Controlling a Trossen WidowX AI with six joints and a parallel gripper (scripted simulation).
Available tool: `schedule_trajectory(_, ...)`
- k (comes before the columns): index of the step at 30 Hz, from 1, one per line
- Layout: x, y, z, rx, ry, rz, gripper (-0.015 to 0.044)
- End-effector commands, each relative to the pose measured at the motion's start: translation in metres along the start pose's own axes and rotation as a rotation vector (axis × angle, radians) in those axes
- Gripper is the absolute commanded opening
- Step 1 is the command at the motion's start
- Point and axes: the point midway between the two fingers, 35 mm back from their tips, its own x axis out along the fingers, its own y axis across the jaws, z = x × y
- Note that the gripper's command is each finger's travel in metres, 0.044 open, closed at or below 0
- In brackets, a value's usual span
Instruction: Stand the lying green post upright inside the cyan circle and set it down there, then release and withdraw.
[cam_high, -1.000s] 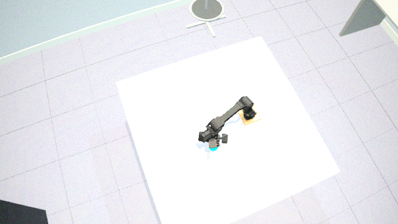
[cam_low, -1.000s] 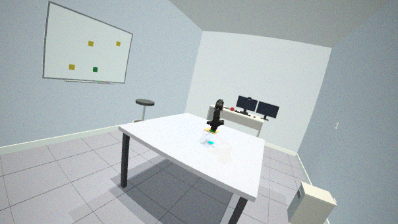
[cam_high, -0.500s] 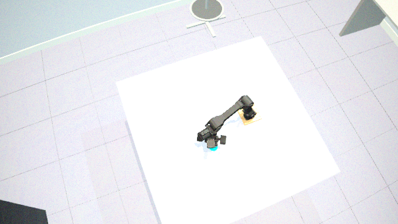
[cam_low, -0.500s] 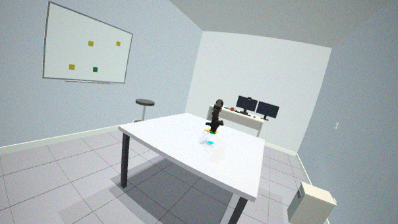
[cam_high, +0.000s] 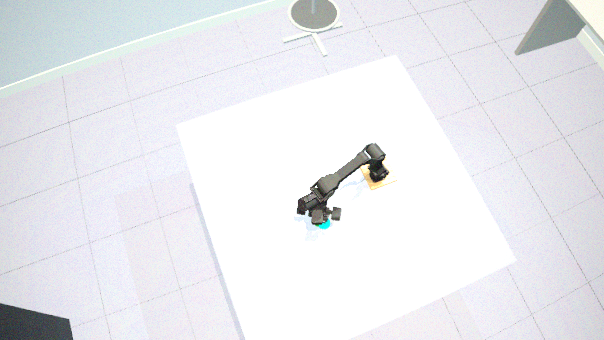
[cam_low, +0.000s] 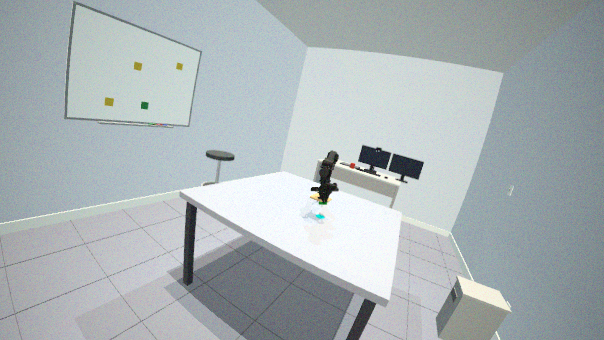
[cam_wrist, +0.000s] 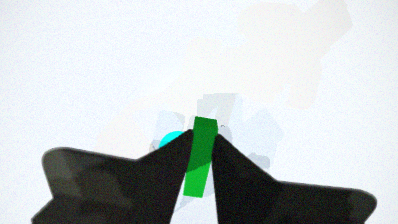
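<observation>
The green post (cam_wrist: 198, 177) (cam_low: 323, 203) is held between the fingertips of my gripper (cam_wrist: 203, 137) (cam_low: 324, 200), which is shut on it. In the exterior view the post shows as a small green strip under the fingers, above the table; its exact tilt is hard to tell. The cyan circle (cam_high: 325, 225) (cam_low: 320, 217) (cam_wrist: 171, 139) lies flat on the table. In the wrist view it is left of the post and partly hidden by the left finger. In the top view the gripper hangs close beside and partly over the circle, hiding most of the post.
The white table (cam_high: 280, 125) (cam_low: 250, 200) carries the arm's wooden base plate (cam_high: 387, 182), on the far side of the circle from the exterior view. The arm reaches from there to the circle. A stool (cam_low: 220, 155) and a desk with monitors (cam_low: 375, 157) stand beyond the table.
</observation>
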Motion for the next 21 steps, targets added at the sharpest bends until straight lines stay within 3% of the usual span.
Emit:
schedule_trajectory(1,0.002,-0.001,0.001,0.013,-0.03,0.003,0.0023)
schedule_trajectory(21,0.008,-0.011,0.006,0.056,-0.17,0.004,0.0023)
